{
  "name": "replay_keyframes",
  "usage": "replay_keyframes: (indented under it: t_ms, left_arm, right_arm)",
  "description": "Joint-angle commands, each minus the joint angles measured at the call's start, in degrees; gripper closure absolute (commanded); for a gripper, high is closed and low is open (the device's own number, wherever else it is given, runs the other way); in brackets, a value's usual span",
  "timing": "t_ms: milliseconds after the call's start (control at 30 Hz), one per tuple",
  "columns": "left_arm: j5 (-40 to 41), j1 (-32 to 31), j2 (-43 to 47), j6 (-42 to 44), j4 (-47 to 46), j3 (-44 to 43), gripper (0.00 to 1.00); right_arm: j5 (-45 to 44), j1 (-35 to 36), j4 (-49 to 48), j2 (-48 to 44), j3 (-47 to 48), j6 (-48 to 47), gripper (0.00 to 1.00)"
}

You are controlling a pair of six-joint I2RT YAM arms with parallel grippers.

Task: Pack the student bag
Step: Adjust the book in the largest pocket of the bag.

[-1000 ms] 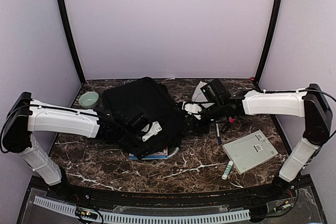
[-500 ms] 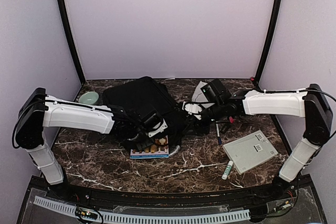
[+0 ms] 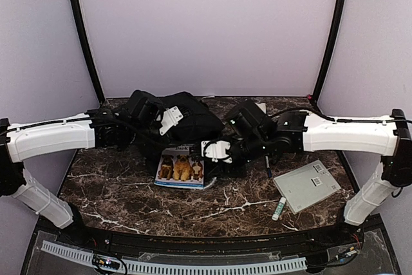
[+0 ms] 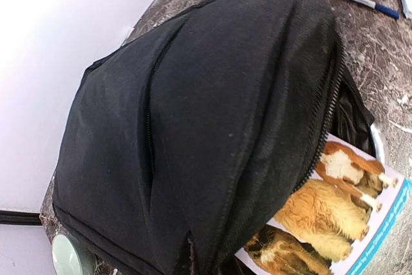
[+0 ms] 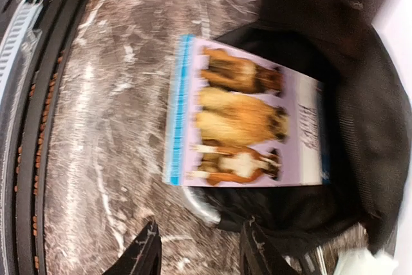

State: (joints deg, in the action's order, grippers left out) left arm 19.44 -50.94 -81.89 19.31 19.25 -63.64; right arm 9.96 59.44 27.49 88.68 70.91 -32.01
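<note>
One black student bag [image 3: 193, 115], one book [image 5: 302, 136] (three dogs [image 5: 238, 117])

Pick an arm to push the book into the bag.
Right, probably. The right gripper is open and hovers beside the book; the left gripper is shut on the bag, holding it up.

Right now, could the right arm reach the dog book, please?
Probably yes: the book lies cover-up, mostly clear of the bag, and the right gripper hangs open close beside it; only bag fabric along that edge might interfere.
</note>
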Motion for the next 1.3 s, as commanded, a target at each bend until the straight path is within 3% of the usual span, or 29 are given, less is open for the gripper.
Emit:
replay_keyframes:
  t_ms: [0, 233, 667, 800, 933, 1267]
  left_arm:
    - [-9.38, 3.02, 6.37, -0.53, -7.71, 2.30, 1.00]
    - [-12.26, 3.78, 7.20, -3.15, -7.46, 3.76, 1.00]
    - [-11.72, 3.98, 6.06, -3.75, -7.20, 4.18, 1.00]
    - [-11.73, 4.00, 6.04, -3.84, -7.20, 4.22, 1.00]
    - [-11.65, 4.07, 6.42, -3.85, -7.12, 4.33, 1.00]
    - [-11.88, 4.13, 6.70, -3.82, -7.16, 4.43, 1.00]
  right_arm:
    - [-14.73, 6.13, -0.15, 5.83, -0.01, -3.57, 0.56]
    - [-27.22, 13.18, -6.65, 13.77, 4.67, -3.16, 0.39]
    - [-33.83, 19.45, -15.24, 24.43, 8.98, 1.91, 0.30]
    - [-41.97, 20.22, -22.39, 27.14, 7.16, 0.11, 0.31]
    - [-47.27, 20.19, -25.92, 28.37, 5.70, -1.85, 0.42]
    - [-49.57, 18.54, -28.25, 21.65, 0.61, -4.26, 0.58]
